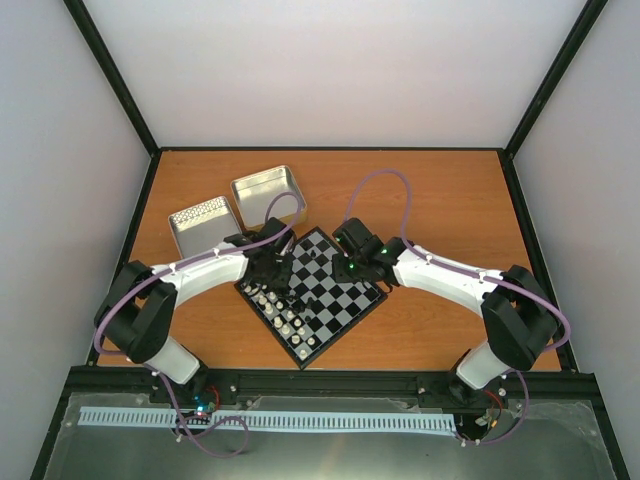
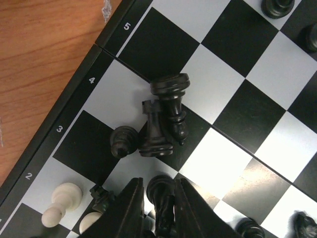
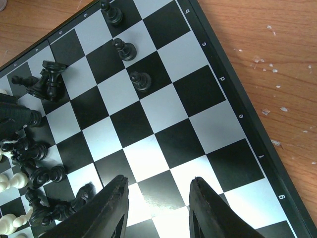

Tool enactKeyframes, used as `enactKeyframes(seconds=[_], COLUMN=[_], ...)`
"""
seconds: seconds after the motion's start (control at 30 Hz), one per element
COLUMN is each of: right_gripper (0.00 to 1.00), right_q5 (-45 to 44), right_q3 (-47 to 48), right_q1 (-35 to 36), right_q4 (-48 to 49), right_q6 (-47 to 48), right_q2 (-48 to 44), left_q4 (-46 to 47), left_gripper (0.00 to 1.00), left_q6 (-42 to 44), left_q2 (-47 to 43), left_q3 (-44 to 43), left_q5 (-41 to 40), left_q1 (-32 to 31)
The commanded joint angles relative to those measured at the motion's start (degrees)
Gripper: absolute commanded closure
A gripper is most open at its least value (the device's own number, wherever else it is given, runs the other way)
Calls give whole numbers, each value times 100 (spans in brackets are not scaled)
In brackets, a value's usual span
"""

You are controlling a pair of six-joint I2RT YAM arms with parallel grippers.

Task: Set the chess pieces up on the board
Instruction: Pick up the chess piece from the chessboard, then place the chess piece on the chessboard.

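Note:
The board lies turned like a diamond in the middle of the table. White pieces stand along its near-left edge. My left gripper hangs over the board's left side. In the left wrist view its fingers press in on a black chess piece. Just beyond lie three black pieces in a heap: a large toppled one, a rook and a pawn. A white pawn lies close by. My right gripper stands open over bare squares, with black pawns upright further off.
Two silver tins sit on the wooden table behind the board's left corner. More black pieces lie jumbled at the left of the right wrist view, with white ones below them.

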State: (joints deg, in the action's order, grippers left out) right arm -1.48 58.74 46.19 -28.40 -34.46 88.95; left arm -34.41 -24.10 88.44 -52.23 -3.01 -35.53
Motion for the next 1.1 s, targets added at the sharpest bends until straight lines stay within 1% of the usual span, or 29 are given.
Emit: enactKeyframes(seconds=[0.0,0.17,0.27,0.5,0.67,0.77,0.87,1.07], right_gripper=[65,66,66,67,67,67,66,65], right_q5=[-104,-210,-311,-574,-462,-372,-488,-824], right_q3=[-66,-147,-242,-514,-844,-1038,-1296,-1512], right_q1=[-32,-32,-32,-32,-32,-32,-32,-40], right_q4=[67,21,12,-88,-214,-323,-418,-542], right_q6=[-77,-142,-200,-393,-564,-618,-663,-531], right_q2=[-137,-317,-517,-1139,-1758,-2165,-2657,-3357], left_q4=[44,64,48,97,188,267,385,604], left_gripper=[84,95,97,98,98,98,97,96], left_q6=[129,159,181,221,243,240,230,272], left_q2=[70,-9,-163,-600,-947,-1151,-1318,-1246], left_q3=[-226,-241,-244,-289,-454,-697,-982,-1754], left_q5=[-142,53,206,665,856,1040,1193,1264], left_q1=[2,2,2,2,2,2,2,2])
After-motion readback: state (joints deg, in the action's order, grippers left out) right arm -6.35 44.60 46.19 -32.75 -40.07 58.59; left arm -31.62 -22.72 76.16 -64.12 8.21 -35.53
